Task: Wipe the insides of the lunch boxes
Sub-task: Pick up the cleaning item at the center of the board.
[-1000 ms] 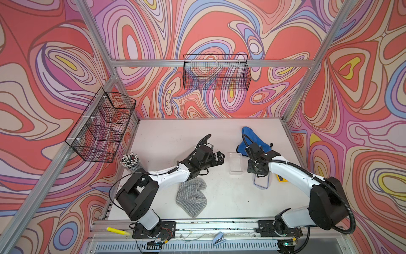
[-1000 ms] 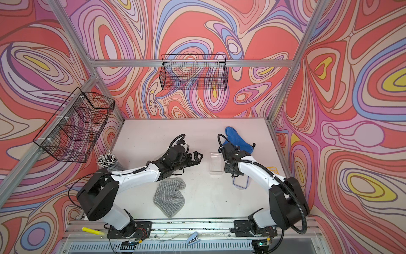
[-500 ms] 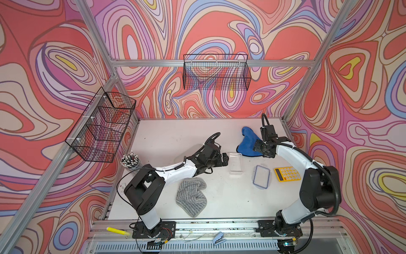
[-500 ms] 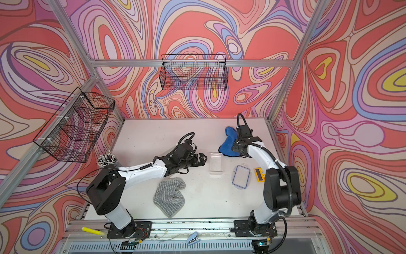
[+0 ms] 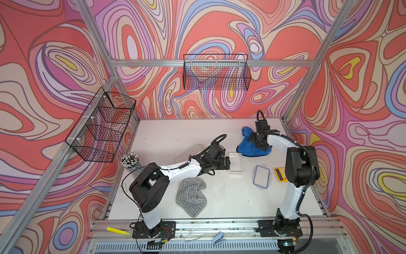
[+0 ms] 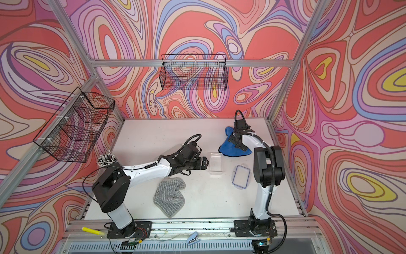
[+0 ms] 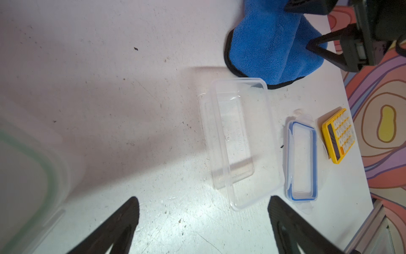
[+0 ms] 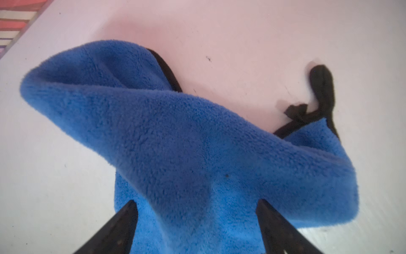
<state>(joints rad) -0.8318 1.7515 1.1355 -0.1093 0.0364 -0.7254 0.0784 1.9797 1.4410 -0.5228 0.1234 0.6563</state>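
1. Blue fleece cloth (image 8: pixel 197 154) was found bunched at the far right of the table (image 5: pixel 175 136). The right gripper (image 8: pixel 196 204) was poised over it, jaws spread wide astride a raised fold, with nothing gripped yet.
2. The small lunch box (image 5: pixel 235 162) was seen mouth up near the table's middle, beside the blue-rimmed lid (image 5: pixel 261 177). The left gripper (image 7: pixel 203 199) was held wide open and empty, its tips just beside the box's near end. Contact could not be told.
3. The larger lunch box was not made out with certainty. Only a blurred green-rimmed edge (image 7: pixel 50 167) was noted in the left wrist view.
4. The step was judged to be the cloth pick-up. The thick ridge of fleece, not the black hem, would best be pinched, low enough that a wad is left under the tips for wiping. The box was judged light and slippery, so its wall should be braced by the left gripper first.
5. Against a second earlier, the right gripper had been carried from over the lid to the cloth and its jaws widened. The yellow calculator (image 5: pixel 279 174) had been uncovered, and the left gripper had been brought nearer the box. Box, lid and grey cloth (image 5: pixel 191 196) were unmoved.
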